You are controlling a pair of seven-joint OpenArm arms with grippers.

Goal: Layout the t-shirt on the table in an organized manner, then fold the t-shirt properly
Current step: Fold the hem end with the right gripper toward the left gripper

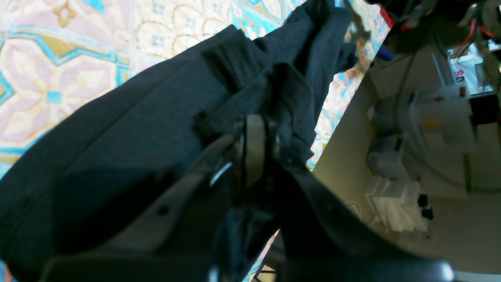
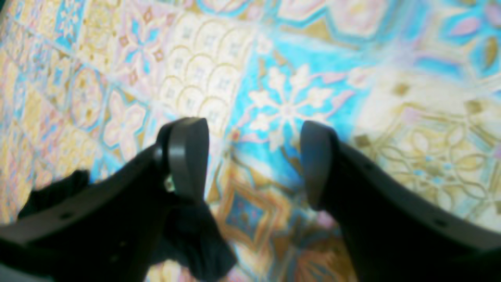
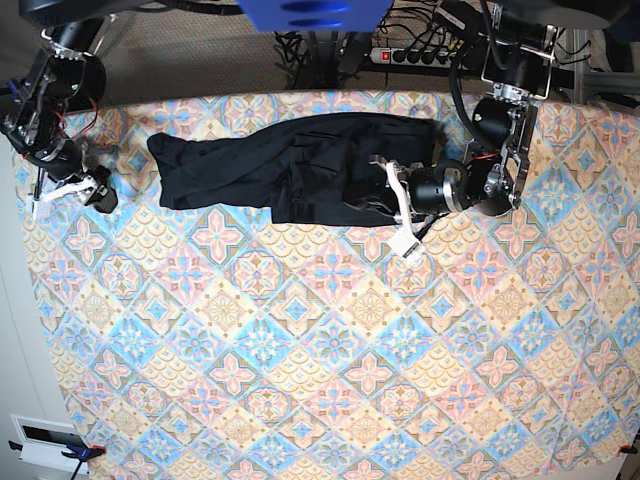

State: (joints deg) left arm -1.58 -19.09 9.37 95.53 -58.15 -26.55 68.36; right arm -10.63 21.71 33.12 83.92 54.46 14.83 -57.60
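Note:
The black t-shirt [image 3: 290, 165] lies stretched sideways and partly bunched near the far edge of the patterned table [image 3: 330, 380]. My left gripper [image 3: 397, 197] is at the shirt's right end, shut on a gathered fold of it. The left wrist view shows that fold pinched between the fingertips [image 1: 254, 129], with the t-shirt [image 1: 137, 129] draping away over the table [image 1: 58, 78]. My right gripper [image 3: 75, 187] hovers by the table's left edge, apart from the shirt. In its wrist view my right gripper [image 2: 250, 156] is open over bare table [image 2: 289, 102]; some black fabric [image 2: 195, 239] shows beneath one finger.
A power strip [image 3: 410, 55] and cables lie on the floor beyond the far edge. White boxes [image 1: 395, 207] stand on the floor past the table's edge. A white device [image 3: 45, 440] sits off the near-left corner.

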